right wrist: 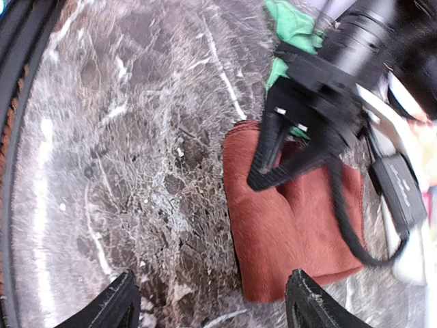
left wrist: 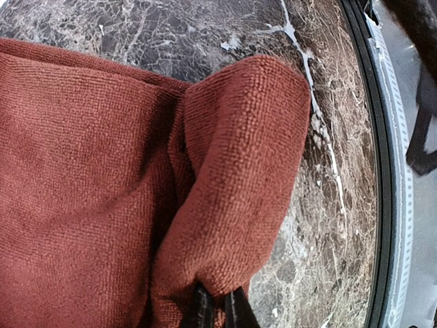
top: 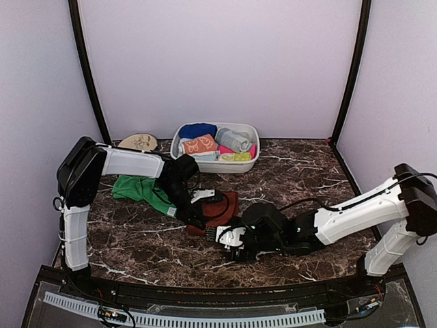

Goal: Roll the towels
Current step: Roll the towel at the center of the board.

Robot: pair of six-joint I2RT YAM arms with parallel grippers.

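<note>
The rust-brown towel (top: 220,208) lies on the marble table mid-front, partly under the left arm. In the left wrist view its near edge (left wrist: 232,178) is folded up, and the left gripper (left wrist: 218,309) is shut on that fold. The right wrist view shows the towel (right wrist: 293,232) with the left gripper (right wrist: 273,167) pressing on it. My right gripper (right wrist: 215,304) is open and empty, just in front of the towel's near corner; it also shows in the top view (top: 231,239). The green towel (top: 140,188) lies crumpled to the left. The orange printed towel (top: 199,145) sits rolled in the basin.
The white oval basin (top: 250,162) at the back holds several rolled towels. A tan mask-like object (top: 138,141) lies left of it. A black cable (right wrist: 348,225) crosses the towel. The table's front rail (left wrist: 392,205) runs close by.
</note>
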